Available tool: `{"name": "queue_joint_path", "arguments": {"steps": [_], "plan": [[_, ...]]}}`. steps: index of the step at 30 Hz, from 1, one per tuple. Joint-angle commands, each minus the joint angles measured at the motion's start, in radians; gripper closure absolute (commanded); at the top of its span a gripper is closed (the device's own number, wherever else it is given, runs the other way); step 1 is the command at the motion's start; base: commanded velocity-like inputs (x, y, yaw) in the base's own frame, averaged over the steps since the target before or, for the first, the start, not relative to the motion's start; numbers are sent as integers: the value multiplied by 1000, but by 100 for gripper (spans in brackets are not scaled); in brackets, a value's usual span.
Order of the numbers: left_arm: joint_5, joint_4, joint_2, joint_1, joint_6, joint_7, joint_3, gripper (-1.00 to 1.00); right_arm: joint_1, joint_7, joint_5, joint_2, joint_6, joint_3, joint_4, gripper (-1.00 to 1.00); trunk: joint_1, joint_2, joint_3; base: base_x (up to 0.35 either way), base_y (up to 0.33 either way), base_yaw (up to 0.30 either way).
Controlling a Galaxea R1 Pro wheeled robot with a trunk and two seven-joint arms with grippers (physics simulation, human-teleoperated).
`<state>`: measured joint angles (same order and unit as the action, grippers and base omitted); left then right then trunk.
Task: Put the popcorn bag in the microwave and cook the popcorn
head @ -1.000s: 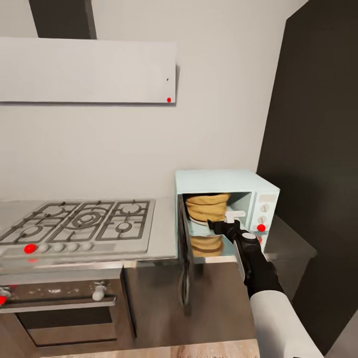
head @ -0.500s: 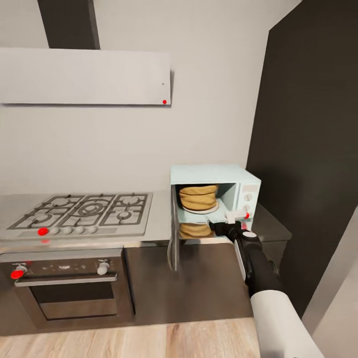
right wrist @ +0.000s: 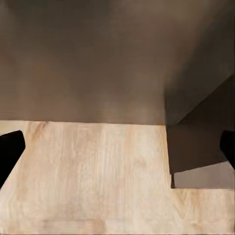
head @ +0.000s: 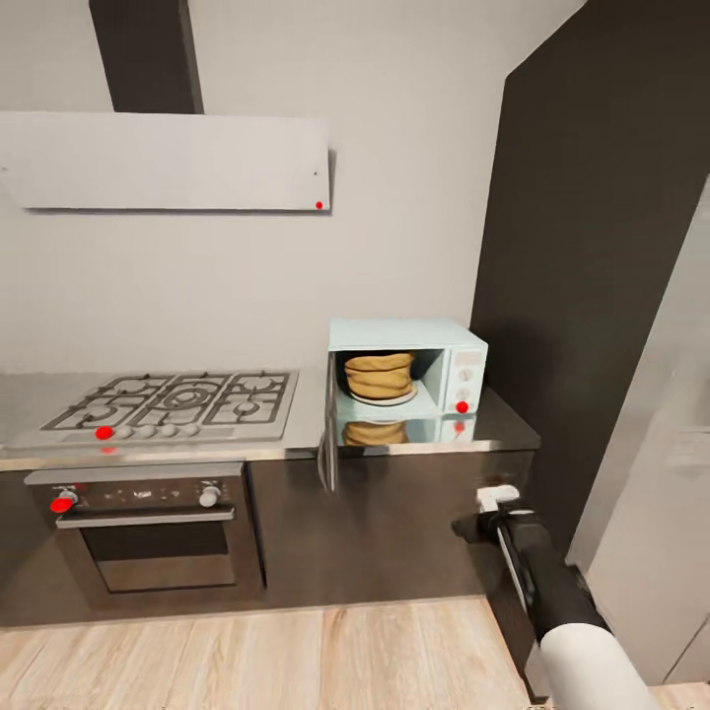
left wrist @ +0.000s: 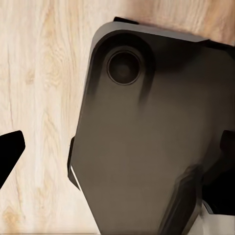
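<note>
The bag (head: pixel 379 375) sat inside the microwave (head: pixel 406 370), whose door (head: pixel 327 449) hung open at its 9 o'clock side, so the right gripper (head: pixel 496 496), spread empty below the countertop (head: pixel 493 426), needed to swing that door shut squarely before pressing any button.

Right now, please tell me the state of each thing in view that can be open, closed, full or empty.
microwave: door swung open.
popcorn bag: upright inside the microwave, on its plate.
oven: door closed.
right gripper: open, empty, pointing at floor and cabinet fronts.
left gripper: open, empty.
</note>
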<state>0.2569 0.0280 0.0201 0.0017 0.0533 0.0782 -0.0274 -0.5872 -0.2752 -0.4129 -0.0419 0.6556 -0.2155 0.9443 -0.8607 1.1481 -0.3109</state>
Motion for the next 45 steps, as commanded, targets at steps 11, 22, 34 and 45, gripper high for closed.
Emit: {"name": "queue_joint_path", "arguments": {"steps": [11,22,34,45], "plan": [[8,140,-2,0,-3,3,-3,-100,26,3,-9,63,-212,-4,-682,-100,1,1,-1,-59,-23,0],[6,1079,-46,0,-526,5,0,-100,69,116,-4,103,-345,-1,-974,-100,1,1,-1,0,0,0],[-14,1490,43,-239,-665,364,-139,-100,122,153,-2,106,-427,-4,-975,-100,1,1,-1,12,0,0],[-15,1482,-10,-239,-589,288,-140,-100,122,153,-4,106,-427,-3,-975,-100,1,1,-1,307,0,0]]}}
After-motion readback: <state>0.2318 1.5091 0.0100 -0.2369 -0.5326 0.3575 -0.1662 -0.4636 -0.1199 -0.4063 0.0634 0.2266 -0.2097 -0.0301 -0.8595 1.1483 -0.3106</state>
